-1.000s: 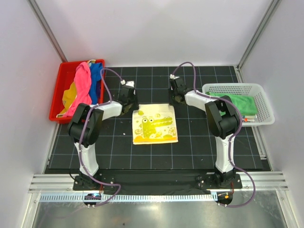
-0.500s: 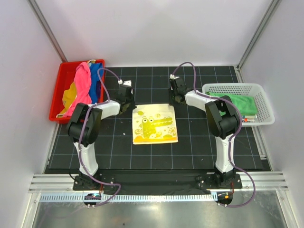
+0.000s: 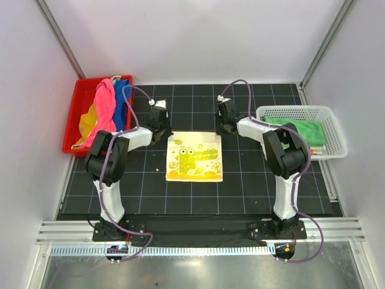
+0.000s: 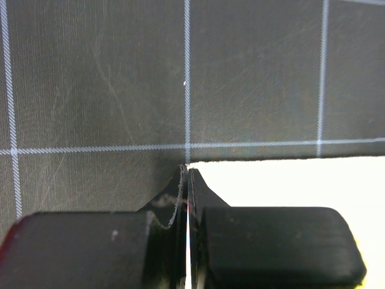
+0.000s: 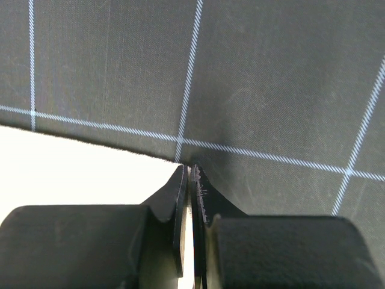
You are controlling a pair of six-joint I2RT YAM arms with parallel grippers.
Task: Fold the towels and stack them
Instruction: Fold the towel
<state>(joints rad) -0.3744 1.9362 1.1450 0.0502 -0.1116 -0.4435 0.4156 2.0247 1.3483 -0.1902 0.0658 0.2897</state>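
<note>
Red bin (image 3: pixel 73 120), white mesh basket (image 3: pixel 338 139)

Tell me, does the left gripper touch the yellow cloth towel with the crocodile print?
Touching. The left wrist view shows the left gripper shut on the corner of the yellow crocodile-print cloth towel.

top: high, near side, looking down | wrists: close above mat (image 4: pixel 90 90) | shared: towel (image 3: pixel 194 158) far corners

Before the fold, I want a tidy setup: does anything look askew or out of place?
The yellow towel lies flat, roughly square to the mat grid, left pincer and right pincer shut on its far corners. Only the red bin looks messy: its towels are heaped, the pink towel sprawled on top.
</note>
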